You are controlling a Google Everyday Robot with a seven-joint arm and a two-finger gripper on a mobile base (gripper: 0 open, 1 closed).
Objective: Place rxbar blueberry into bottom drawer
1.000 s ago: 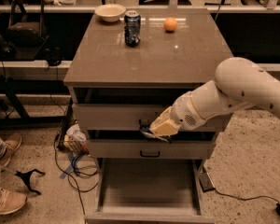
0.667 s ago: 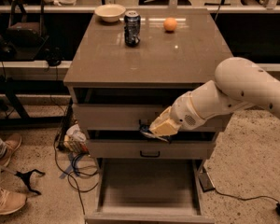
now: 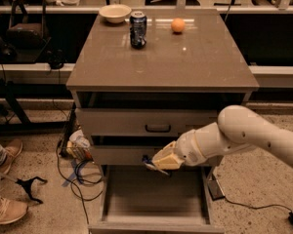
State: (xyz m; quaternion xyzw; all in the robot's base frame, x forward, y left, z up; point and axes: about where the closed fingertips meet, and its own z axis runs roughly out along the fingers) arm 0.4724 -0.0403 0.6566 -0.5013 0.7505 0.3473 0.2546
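My gripper (image 3: 153,163) hangs at the end of the white arm in front of the cabinet. It is level with the middle drawer's front and just above the back of the open bottom drawer (image 3: 156,199). Its fingers are shut on the rxbar blueberry (image 3: 146,160). A dark blue end and a pale strip of the bar show at the fingertips. The bottom drawer is pulled out and its plain floor is bare.
On the cabinet top (image 3: 185,62) stand a dark blue soda can (image 3: 138,29), a pale bowl (image 3: 115,12) and an orange (image 3: 177,25). The top drawer (image 3: 158,123) is shut. Cables and a wrapper (image 3: 78,152) lie on the floor at the left, near a person's shoes (image 3: 7,209).
My gripper has moved down, from the level of the top drawer's lower edge to just above the open bottom drawer, with the bar still in it.
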